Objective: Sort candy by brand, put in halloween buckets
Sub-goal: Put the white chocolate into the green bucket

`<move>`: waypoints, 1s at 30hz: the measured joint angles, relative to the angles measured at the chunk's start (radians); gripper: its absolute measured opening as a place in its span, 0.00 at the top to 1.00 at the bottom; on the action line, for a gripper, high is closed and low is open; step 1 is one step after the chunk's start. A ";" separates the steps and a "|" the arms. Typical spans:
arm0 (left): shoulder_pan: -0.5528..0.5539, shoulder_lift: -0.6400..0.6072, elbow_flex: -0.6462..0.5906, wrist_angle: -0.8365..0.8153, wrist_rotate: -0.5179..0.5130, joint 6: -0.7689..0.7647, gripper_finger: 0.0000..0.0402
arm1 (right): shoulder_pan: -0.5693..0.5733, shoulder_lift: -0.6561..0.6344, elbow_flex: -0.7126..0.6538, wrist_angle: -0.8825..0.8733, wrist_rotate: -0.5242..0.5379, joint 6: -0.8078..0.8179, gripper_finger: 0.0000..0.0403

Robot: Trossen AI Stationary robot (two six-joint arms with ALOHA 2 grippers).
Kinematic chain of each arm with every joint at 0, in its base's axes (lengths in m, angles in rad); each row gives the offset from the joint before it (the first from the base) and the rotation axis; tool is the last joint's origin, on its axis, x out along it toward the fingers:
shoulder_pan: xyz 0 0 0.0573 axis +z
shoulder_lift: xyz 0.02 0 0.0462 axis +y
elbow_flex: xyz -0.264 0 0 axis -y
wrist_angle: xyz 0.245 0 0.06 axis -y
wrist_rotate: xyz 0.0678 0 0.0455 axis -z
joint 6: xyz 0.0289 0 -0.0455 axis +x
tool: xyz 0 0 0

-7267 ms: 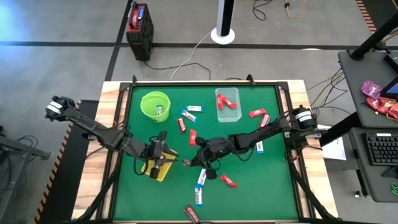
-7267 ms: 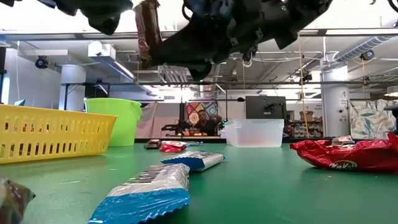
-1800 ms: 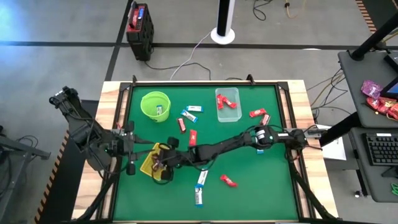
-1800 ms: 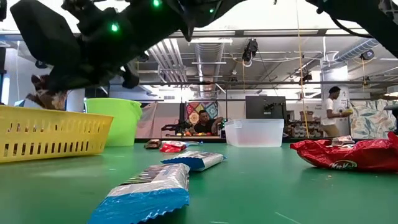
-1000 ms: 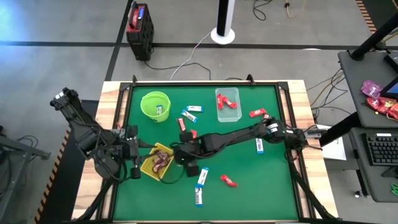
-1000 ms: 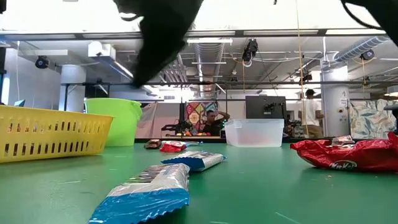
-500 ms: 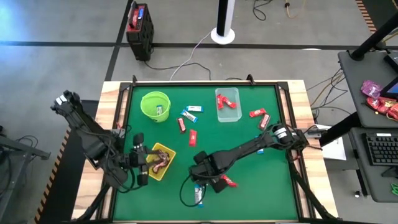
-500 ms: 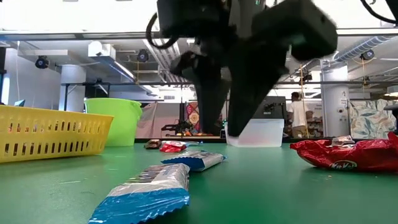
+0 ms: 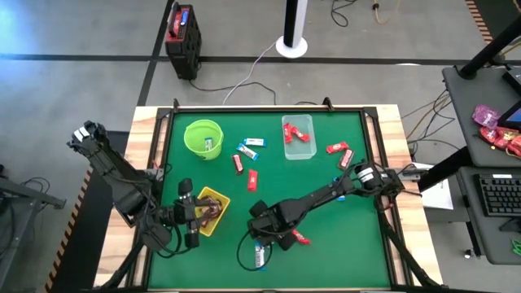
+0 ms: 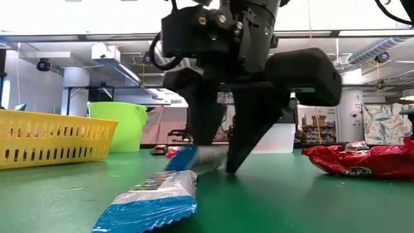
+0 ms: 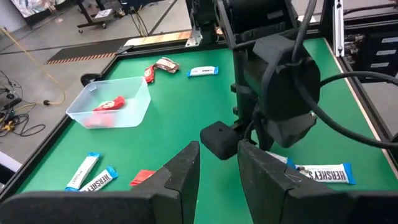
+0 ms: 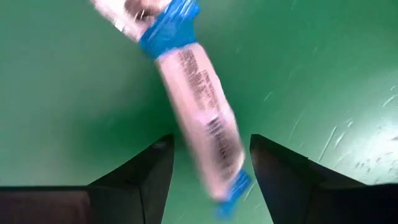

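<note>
Three containers are sitting on the green table (image 9: 326,244) in the high view: a lime-green bucket (image 9: 203,137), a clear tub (image 9: 298,137) holding red bars, and a yellow basket (image 9: 209,210) with dark wrappers inside; the left gripper (image 9: 190,220) is hovering over the basket, while the right gripper (image 9: 262,231) is reaching down over a blue-and-white bar (image 9: 261,233). Low view: the right gripper's (image 10: 217,165) fingers are standing spread, straddling that bar (image 10: 194,157), tips at the table. Left wrist view: the left gripper's (image 11: 217,163) fingers are parted slightly, holding nothing. Right wrist view: the bar (image 12: 199,109) is lying between the open fingers (image 12: 143,177), not yet pinched.
</note>
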 joint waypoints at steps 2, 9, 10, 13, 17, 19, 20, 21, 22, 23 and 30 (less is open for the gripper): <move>0.000 0.002 0.000 0.004 -0.017 0.000 0.77 | -0.005 0.001 -0.006 0.024 -0.005 -0.006 0.49; 0.002 0.003 0.000 0.010 -0.025 0.000 0.77 | -0.044 0.001 -0.032 0.064 -0.109 0.052 0.60; 0.002 0.003 0.000 0.010 -0.025 0.000 0.77 | -0.048 0.001 -0.037 0.066 -0.122 0.058 0.63; 0.002 0.003 0.000 0.010 -0.025 0.001 0.77 | -0.056 0.000 -0.050 0.073 -0.151 0.063 0.74; 0.002 0.003 0.000 0.009 -0.025 0.002 0.77 | -0.057 -0.002 -0.057 0.086 -0.157 0.063 0.82; 0.002 0.003 0.000 0.008 -0.025 0.002 0.77 | -0.057 -0.003 -0.056 0.090 -0.157 0.070 0.83; 0.002 0.003 0.000 0.008 -0.025 0.002 0.77 | -0.057 -0.006 -0.056 0.089 -0.157 0.078 0.83; 0.002 0.003 0.000 0.008 -0.025 0.005 0.77 | -0.058 -0.007 -0.055 0.088 -0.157 0.082 0.83; 0.002 0.003 0.000 0.008 -0.025 0.006 0.77 | -0.058 -0.010 -0.055 0.088 -0.157 0.087 0.83; 0.002 0.003 0.000 0.007 -0.025 0.006 0.77 | -0.058 -0.013 -0.055 0.088 -0.157 0.090 0.83; 0.002 0.003 0.000 0.007 -0.025 0.006 0.77 | -0.058 -0.026 -0.057 0.080 -0.157 0.115 0.85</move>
